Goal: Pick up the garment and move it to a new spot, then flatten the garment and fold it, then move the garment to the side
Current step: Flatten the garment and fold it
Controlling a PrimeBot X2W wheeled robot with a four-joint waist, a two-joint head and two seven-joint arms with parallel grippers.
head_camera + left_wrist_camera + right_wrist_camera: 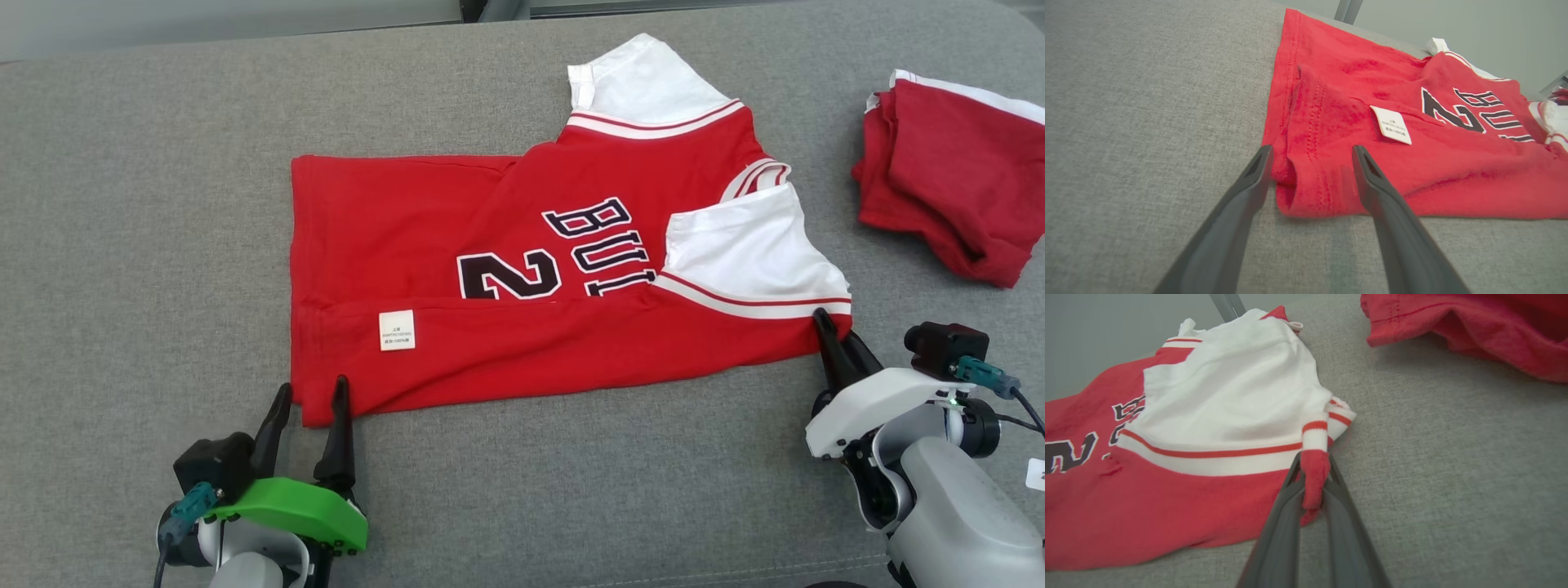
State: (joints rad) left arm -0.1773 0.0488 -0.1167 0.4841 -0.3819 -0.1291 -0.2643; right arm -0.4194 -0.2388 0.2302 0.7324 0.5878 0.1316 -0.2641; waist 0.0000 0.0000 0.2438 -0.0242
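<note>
A red jersey [522, 269] with white sleeves and dark lettering lies on the grey cushion, its near long edge folded over so a white label [397, 330] shows. My left gripper [312, 392] stands open at the jersey's near left corner [1306, 192], one finger on each side of the hem. My right gripper [826, 325] is shut on the jersey's near right corner, where a pinch of red and white-striped cloth [1314, 473] sits between the fingers.
A second red garment [951, 175] with white trim lies bunched at the far right of the cushion [147, 204]. The cushion's back edge runs along the top, and a seam crosses its front near my arms.
</note>
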